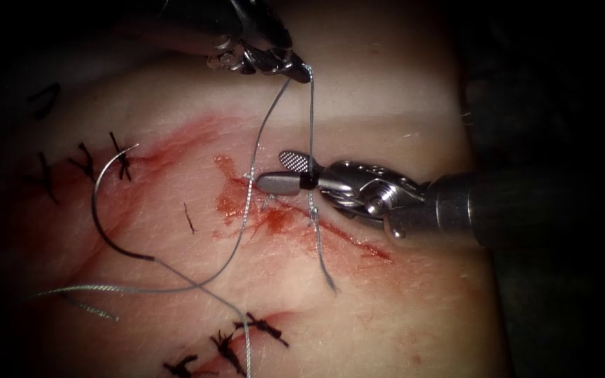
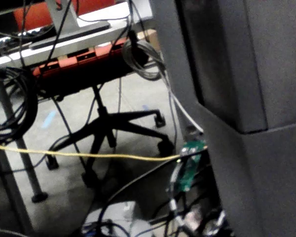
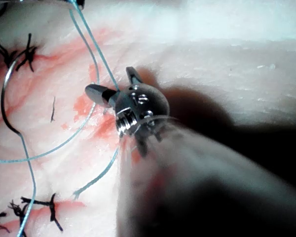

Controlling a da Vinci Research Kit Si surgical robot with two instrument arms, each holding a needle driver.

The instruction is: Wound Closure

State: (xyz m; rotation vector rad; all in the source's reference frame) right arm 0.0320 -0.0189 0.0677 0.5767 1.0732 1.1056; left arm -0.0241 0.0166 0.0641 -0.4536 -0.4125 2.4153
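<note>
While the left claw (image 1: pixel 301 70) at upper centre grips the thin grey thread (image 1: pixel 267 133) taut, the right claw (image 1: pixel 290 171) gapes around it; the curved steel needle (image 1: pixel 99 210) lies free on the pale tissue (image 1: pixel 400 308), left of the red cut (image 1: pixel 281 213).

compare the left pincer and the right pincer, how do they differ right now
The left pincer is shut on the thread above the cut; the right pincer is open with a thread strand between its jaws. The left comes from the top, the right from the right. Neither holds the needle, which lies free on the tissue.
</note>
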